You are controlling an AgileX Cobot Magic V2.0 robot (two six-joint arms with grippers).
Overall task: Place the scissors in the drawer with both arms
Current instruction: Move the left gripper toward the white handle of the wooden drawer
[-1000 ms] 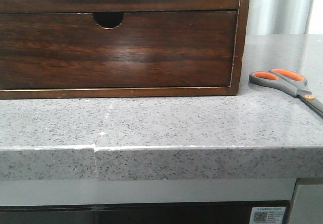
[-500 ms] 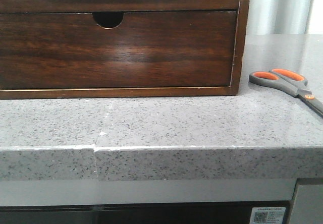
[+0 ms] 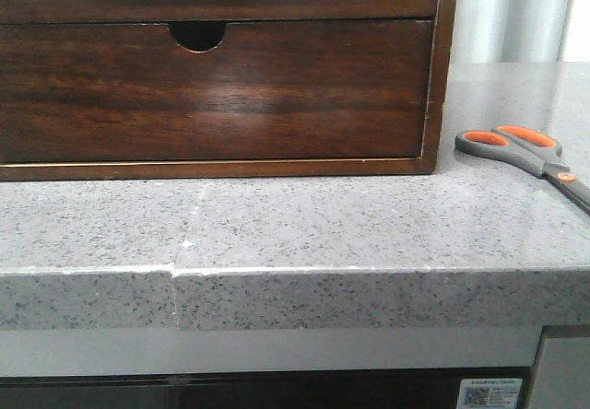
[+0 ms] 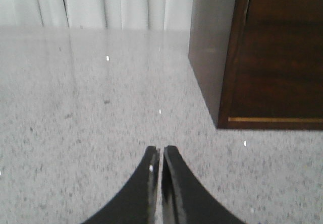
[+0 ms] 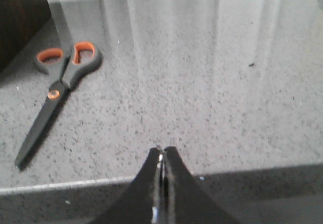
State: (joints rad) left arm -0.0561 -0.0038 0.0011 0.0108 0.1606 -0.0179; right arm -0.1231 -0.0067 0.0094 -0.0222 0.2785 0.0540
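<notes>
— How far along is the job?
— Barely begun: the drawer (image 3: 212, 91) sits fully pushed in, and the scissors (image 5: 58, 90) lie flat on the speckled surface (image 3: 304, 220), ahead of the right fingers (image 5: 160, 156) and off to one side.
— And the fingers?
— Both pairs pressed together, empty; left fingers (image 4: 160, 156) near the casing (image 4: 217, 52).

One pair of scissors (image 3: 527, 154) lies at right of frame, one drawer (image 3: 212, 91) fills the upper left, one countertop (image 3: 295, 234), and two grippers (image 4: 160, 156) (image 5: 161, 156), one in each wrist view.
</notes>
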